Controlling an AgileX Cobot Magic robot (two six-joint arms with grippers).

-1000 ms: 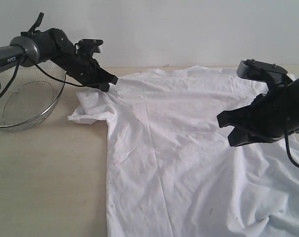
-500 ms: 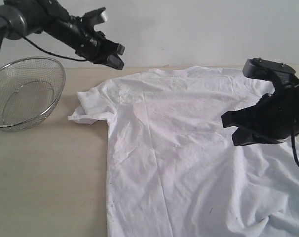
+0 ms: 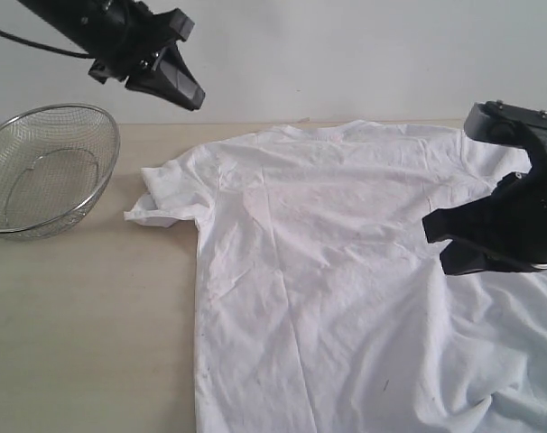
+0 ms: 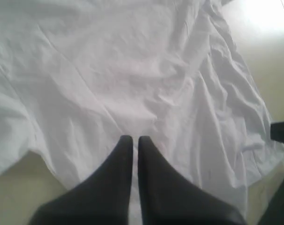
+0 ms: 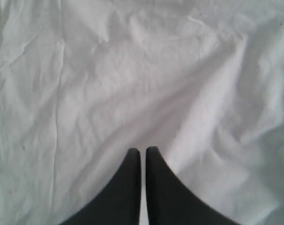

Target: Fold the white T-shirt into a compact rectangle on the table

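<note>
The white T-shirt lies spread flat and wrinkled on the table, plain side up, collar toward the back wall. Its left sleeve is bunched near the bowl. My left gripper hangs high above the table's back left, off the cloth, shut and holding nothing. In the left wrist view the gripper looks down on the T-shirt from well above. My right gripper hovers over the shirt's right side, shut and empty. The right wrist view shows the gripper above creased fabric.
A silver wire-mesh bowl stands at the back left of the table, close to the shirt's left sleeve. Bare tabletop runs along the front left. A pale wall rises behind the table.
My left gripper has left the shirt's shoulder by the sleeve and risen up and back, away from the cloth. The right gripper has drifted slightly right.
</note>
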